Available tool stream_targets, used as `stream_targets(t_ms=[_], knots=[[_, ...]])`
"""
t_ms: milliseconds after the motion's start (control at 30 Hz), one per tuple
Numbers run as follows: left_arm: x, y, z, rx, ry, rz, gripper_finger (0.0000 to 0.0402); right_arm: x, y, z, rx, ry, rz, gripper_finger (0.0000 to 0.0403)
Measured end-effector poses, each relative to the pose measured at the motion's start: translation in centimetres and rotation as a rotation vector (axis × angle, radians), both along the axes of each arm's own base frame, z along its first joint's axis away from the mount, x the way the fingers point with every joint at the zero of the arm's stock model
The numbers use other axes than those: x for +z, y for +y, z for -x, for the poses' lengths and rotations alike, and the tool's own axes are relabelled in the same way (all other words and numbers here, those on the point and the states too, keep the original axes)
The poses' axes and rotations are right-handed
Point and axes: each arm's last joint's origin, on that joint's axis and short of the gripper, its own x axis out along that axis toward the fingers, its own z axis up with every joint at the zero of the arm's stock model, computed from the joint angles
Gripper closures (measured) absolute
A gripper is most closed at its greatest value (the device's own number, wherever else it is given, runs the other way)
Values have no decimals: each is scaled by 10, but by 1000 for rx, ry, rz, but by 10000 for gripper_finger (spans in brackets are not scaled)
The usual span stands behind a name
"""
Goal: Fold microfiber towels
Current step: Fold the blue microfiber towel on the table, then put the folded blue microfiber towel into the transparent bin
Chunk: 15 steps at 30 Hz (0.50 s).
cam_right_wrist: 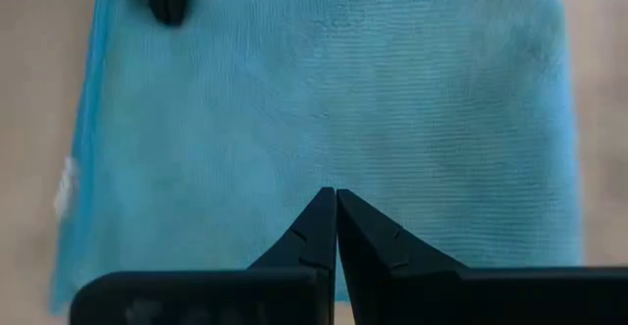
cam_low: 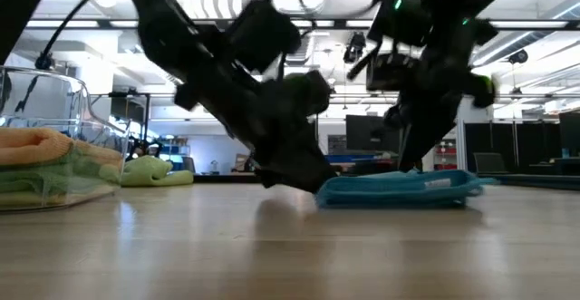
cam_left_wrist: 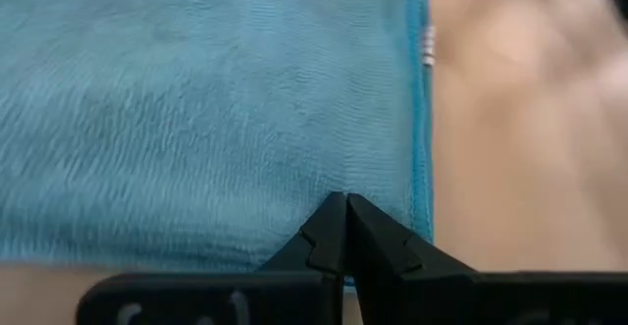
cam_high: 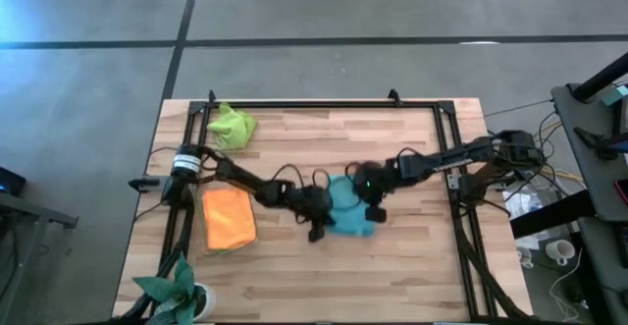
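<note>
A light blue towel (cam_high: 345, 214) lies folded flat at the table's middle; it also shows in the low view (cam_low: 399, 188). My left gripper (cam_high: 316, 229) is shut at the towel's near left corner, tips on the cloth (cam_left_wrist: 343, 199). My right gripper (cam_high: 376, 210) is shut at the towel's right edge, tips over the cloth (cam_right_wrist: 334, 195). An orange towel (cam_high: 229, 217) lies folded at the left. A lime green towel (cam_high: 233, 127) lies crumpled at the far left. The yellow and darker green towels do not show in the high view. My left gripper's shut fingertips (cam_left_wrist: 332, 217) rest on the blue towel's top face (cam_left_wrist: 324, 173), close to a hemmed edge (cam_left_wrist: 422, 168), slanting down from the table's left. The towel lies flat on the table. No cloth is between the tips. My right gripper's shut tips stand at the blue towel's top face (cam_right_wrist: 334, 158) near its edge; I cannot tell whether they touch it.
A potted plant (cam_high: 177, 291) stands at the near left corner. In the low view, a folded stack with orange on top (cam_low: 45, 164) sits at the left. A black frame (cam_high: 324, 104) runs along the far and side edges. Bare wood lies near and far right.
</note>
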Motion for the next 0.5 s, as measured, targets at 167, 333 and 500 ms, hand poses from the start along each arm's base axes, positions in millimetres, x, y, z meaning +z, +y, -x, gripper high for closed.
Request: stream_targets(t_ms=[167,333,500], knots=[[41,-26,4,-72,-135,-81,402,13,44,-8,120,-79,-34,394],[71,-8,9,201,-219,-323,402,16,84,-14,171,-201,-97,394],[64,34,6,311,-180,-389,386,-4,113,-11,143,-162,-90,394]])
